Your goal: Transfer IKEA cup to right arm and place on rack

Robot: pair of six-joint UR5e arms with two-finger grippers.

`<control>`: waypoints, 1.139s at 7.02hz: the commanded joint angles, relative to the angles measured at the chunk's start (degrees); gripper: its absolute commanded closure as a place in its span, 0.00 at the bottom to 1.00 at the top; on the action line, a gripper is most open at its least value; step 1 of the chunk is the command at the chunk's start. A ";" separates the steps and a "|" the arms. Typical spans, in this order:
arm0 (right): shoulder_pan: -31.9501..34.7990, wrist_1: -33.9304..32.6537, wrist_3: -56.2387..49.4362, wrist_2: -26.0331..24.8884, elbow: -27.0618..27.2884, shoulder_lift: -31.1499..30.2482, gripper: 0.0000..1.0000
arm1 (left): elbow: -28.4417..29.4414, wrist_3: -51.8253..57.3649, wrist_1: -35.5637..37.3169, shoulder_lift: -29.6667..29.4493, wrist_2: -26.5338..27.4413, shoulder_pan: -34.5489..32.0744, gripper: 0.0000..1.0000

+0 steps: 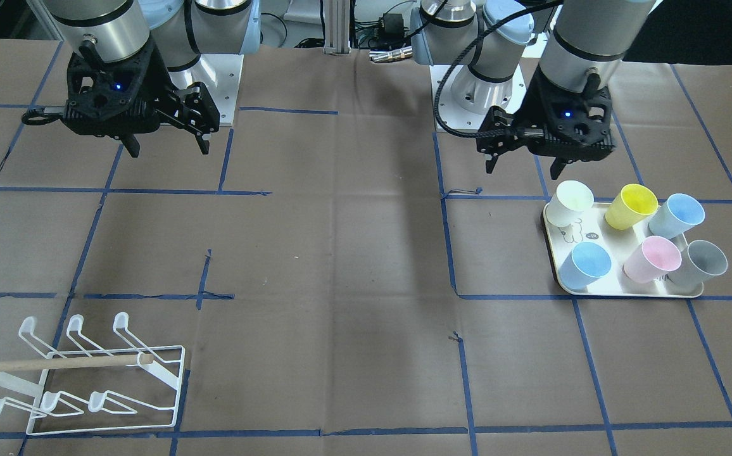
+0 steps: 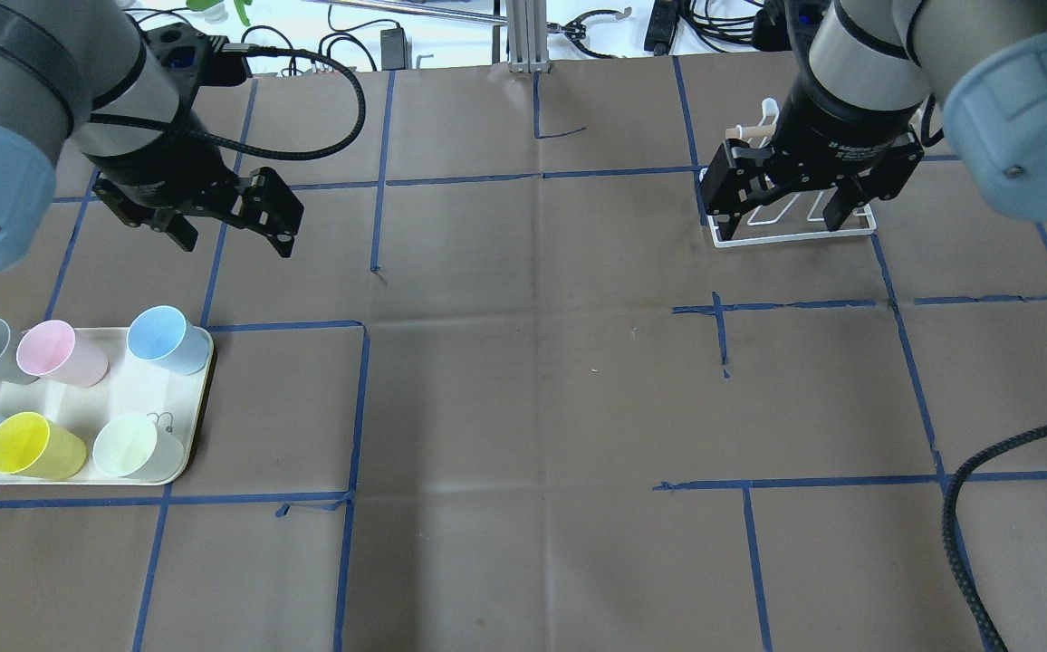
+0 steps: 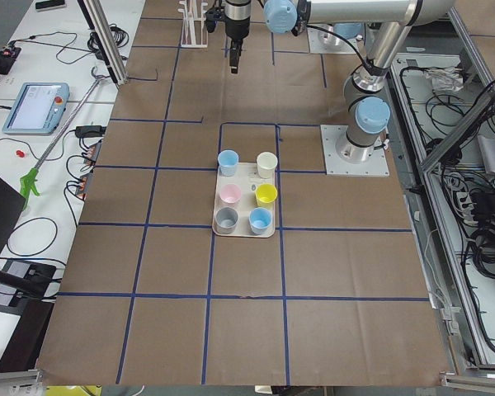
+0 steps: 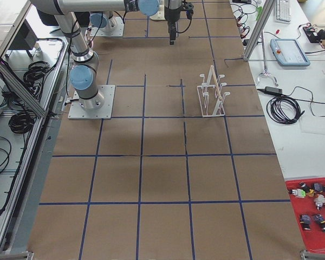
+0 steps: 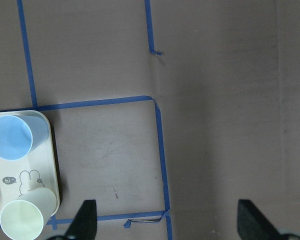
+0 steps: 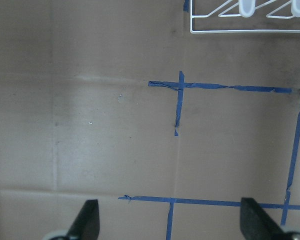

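— What's closest?
— A white wire rack with a wooden dowel (image 1: 56, 365). Farther back, six pastel plastic cups (image 1: 632, 206) sit on a cream tray (image 1: 601, 235).
— And beyond?
— Left gripper (image 1: 523, 166) hangs pointing down just past the tray, right gripper (image 1: 168, 149) likewise opposite; both spread, holding nothing.

Robotics lab, no question: the left arm (image 3: 370, 115) and right arm (image 4: 81, 77) are bolted to a desk (image 3: 231, 338) papered brown and gridded in blue tape (image 3: 247, 297), with an aluminium post (image 4: 258, 30), coiled cables (image 4: 284, 110) and a teach pendant (image 3: 35, 106) alongside.
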 commanded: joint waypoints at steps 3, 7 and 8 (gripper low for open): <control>-0.04 -0.36 -0.10 0.04 -0.18 0.29 0.00 | -2.35 17.81 -0.35 0.43 -0.01 21.80 0.00; -0.04 -0.62 -0.10 0.13 -0.44 0.29 0.00 | -6.38 16.61 5.32 -1.76 -0.71 21.75 0.00; 0.05 -0.71 -0.10 0.13 -0.62 0.29 0.00 | -8.48 16.35 8.15 -2.90 -0.54 20.62 0.00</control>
